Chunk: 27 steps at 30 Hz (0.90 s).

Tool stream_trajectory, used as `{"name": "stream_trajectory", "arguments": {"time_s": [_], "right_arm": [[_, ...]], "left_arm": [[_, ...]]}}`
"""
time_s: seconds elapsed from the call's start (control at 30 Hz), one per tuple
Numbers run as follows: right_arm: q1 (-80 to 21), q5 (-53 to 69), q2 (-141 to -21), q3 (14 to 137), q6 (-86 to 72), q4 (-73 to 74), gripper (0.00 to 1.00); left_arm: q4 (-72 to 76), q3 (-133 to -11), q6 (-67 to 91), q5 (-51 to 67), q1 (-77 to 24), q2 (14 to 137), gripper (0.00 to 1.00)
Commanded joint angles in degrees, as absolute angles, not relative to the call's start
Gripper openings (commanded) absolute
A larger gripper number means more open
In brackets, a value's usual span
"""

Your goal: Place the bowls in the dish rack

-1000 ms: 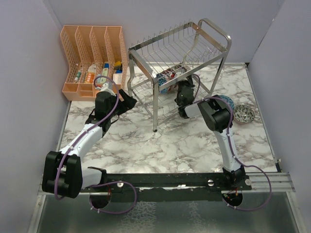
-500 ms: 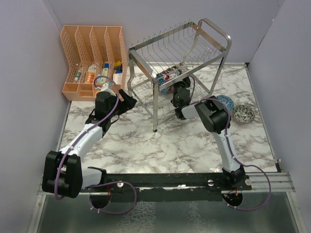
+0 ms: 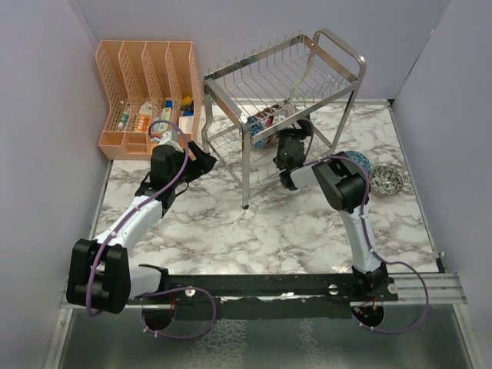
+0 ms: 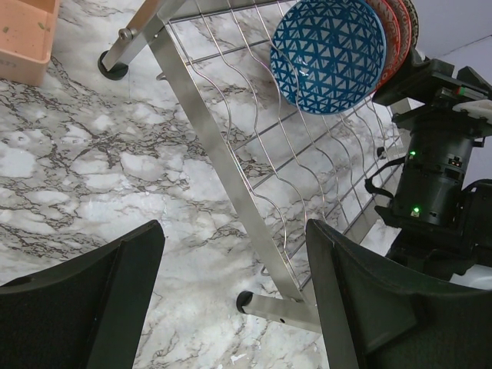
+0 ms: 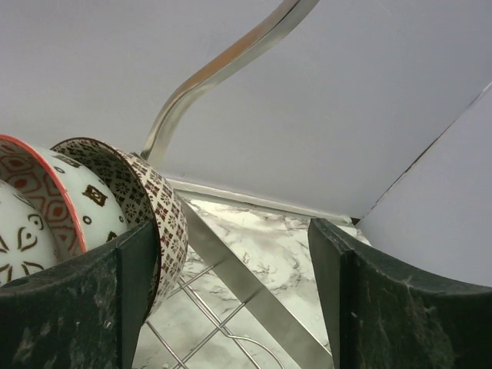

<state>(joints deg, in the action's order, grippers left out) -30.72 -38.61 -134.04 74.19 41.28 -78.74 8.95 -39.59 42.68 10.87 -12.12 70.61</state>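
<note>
The silver dish rack (image 3: 245,165) stands at the back of the table. Four bowls (image 3: 265,123) stand on edge in its lower tier: a blue bowl (image 4: 329,54), two red-rimmed bowls (image 5: 46,192) and a brown-patterned bowl (image 5: 150,192). My right gripper (image 3: 296,132) reaches into that tier and is open (image 5: 234,231); its left finger lies beside the brown-patterned bowl's rim and that bowl's wall sits between the fingers. My left gripper (image 3: 206,159) hovers left of the rack, open and empty (image 4: 234,231). A blue bowl (image 3: 358,162) and a greyish bowl (image 3: 387,181) lie on the table at the right.
An orange slotted organiser (image 3: 146,92) with small items stands at the back left. The rack's front leg and foot (image 4: 254,301) are just below my left gripper. Walls close in the table on the left, back and right.
My right gripper has opened from shut and let go of the brown-patterned bowl, which now stands in the rack's lower tier. The left arm has not moved.
</note>
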Motion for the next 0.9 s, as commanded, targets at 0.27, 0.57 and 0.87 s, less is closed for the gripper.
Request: {"name": "stream_trajectory", "arguments": {"time_s": [0.27,0.57,0.87], "right_arm": [[-31.46,-34.51,-125.33,70.02,32.83,-72.65,0.84],[-31.55,-31.67,-121.81,66.92,29.68,-70.60,0.84],[-31.55,-28.74,-114.47,62.70,21.79,-64.49,0.84]], "left_arm": [[10.86,-39.63,41.89,10.37,-12.31,71.10,0.77],[10.60,-39.73,41.85,10.28,-12.33,70.76,0.77],[10.07,-39.99,41.58,10.03,-12.30,70.23,0.77]]}}
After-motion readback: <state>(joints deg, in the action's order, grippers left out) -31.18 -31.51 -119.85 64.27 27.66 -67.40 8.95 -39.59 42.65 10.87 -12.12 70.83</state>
